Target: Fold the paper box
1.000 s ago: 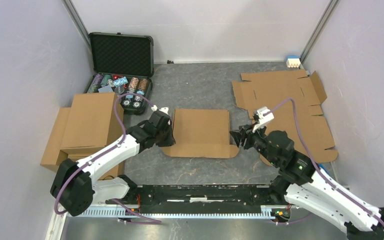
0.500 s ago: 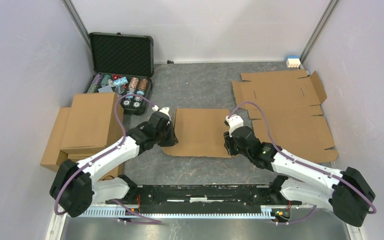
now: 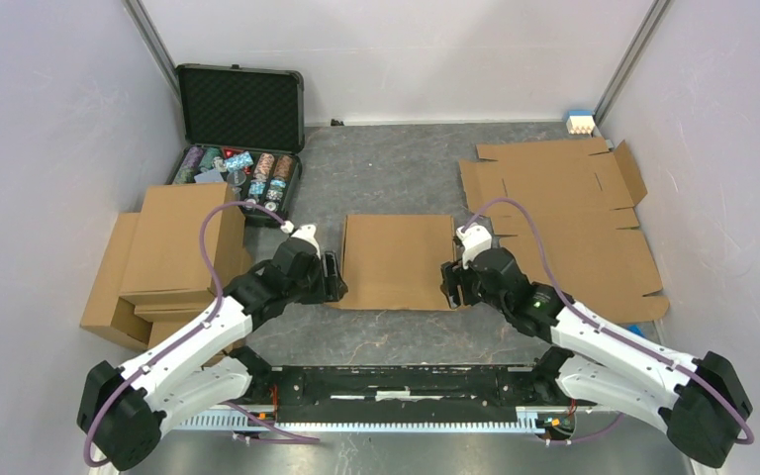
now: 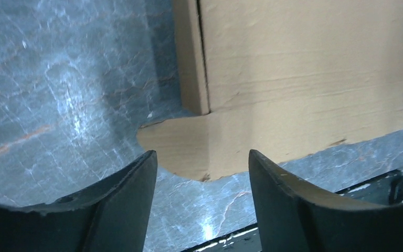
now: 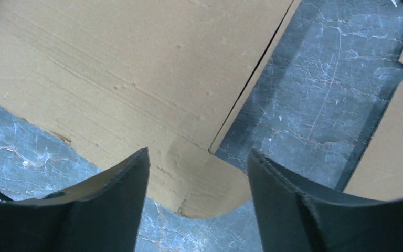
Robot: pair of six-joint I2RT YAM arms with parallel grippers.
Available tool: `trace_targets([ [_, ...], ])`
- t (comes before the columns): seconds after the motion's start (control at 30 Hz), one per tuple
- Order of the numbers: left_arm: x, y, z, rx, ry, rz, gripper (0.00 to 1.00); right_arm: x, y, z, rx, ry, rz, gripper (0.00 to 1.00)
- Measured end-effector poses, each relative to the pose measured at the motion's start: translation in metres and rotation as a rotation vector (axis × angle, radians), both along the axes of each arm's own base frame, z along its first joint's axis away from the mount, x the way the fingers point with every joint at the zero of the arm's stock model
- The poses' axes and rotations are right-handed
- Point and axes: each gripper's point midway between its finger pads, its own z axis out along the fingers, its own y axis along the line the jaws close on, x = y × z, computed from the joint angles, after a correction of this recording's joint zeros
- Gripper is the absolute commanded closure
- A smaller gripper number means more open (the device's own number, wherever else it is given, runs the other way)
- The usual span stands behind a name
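The paper box (image 3: 398, 259) lies at the centre of the overhead view on the grey marbled table (image 3: 396, 168), between the two arms. It appears as a flat brown rectangular panel with a rounded tab projecting at each lower corner. The left gripper (image 3: 334, 277) sits at the lower left corner of the box. In the left wrist view the left gripper (image 4: 202, 157) is released: its two dark fingers (image 4: 131, 199) are spread at the bottom of the frame, with the rounded tab of the box (image 4: 304, 79) showing in the gap and nothing clamped. A narrow folded side strip runs up the box edge at top centre of that view. Contact between fingers and cardboard cannot be determined. The right gripper (image 3: 452, 285) sits at the lower right corner of the box. In the right wrist view the right gripper (image 5: 198, 153) is likewise released, fingers (image 5: 288, 205) wide apart. The box (image 5: 110, 68) fills the upper left of that frame, and its rounded tab lies in the gap. A slit runs diagonally from the top edge down to the tab. At upper left of the overhead view an open black case (image 3: 240, 109) holds poker chips. A stack of cardboard (image 3: 173, 247) lies at the left. Flat cardboard sheets (image 3: 574, 218) are spread at the right.
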Motion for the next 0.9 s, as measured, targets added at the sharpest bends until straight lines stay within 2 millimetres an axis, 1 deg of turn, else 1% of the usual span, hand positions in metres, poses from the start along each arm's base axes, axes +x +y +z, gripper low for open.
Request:
trace_targets([
  [0.07,-0.006,0.003,-0.013,0.017,0.030,-0.001,0.26,-0.002,-0.004,0.000,-0.018,-0.003,0.008,0.17],
  [0.17,-0.011,0.006,-0.029,0.035,0.061,-0.004,0.24,-0.005,-0.008,-0.001,-0.038,-0.003,0.018,0.15],
  [0.23,-0.012,0.007,-0.035,0.034,0.061,-0.004,0.24,-0.005,-0.008,0.000,-0.042,-0.004,0.021,0.14],
  [0.37,-0.010,0.001,-0.041,0.007,0.050,-0.018,0.25,0.001,-0.006,0.005,-0.063,-0.001,0.011,0.12],
  [0.47,-0.007,-0.004,-0.044,-0.001,0.054,-0.027,0.21,0.010,-0.001,0.009,-0.062,0.007,0.003,0.11],
  [0.57,-0.008,-0.005,-0.049,0.009,0.074,-0.032,0.17,0.020,0.000,0.010,-0.009,0.032,-0.010,0.11],
  [0.63,-0.009,-0.004,-0.049,0.012,0.077,-0.031,0.15,0.026,0.001,0.010,0.035,0.051,-0.015,0.12],
  [0.73,-0.008,-0.005,-0.042,-0.001,0.057,-0.031,0.14,0.034,0.005,0.009,0.078,0.077,-0.017,0.15],
  [0.8,-0.005,-0.004,-0.036,-0.010,0.034,-0.026,0.13,0.039,0.014,0.010,0.096,0.095,-0.001,0.17],
  [0.9,0.001,-0.005,-0.031,-0.012,0.008,-0.013,0.13,0.049,0.025,0.012,0.111,0.103,0.010,0.18],
])
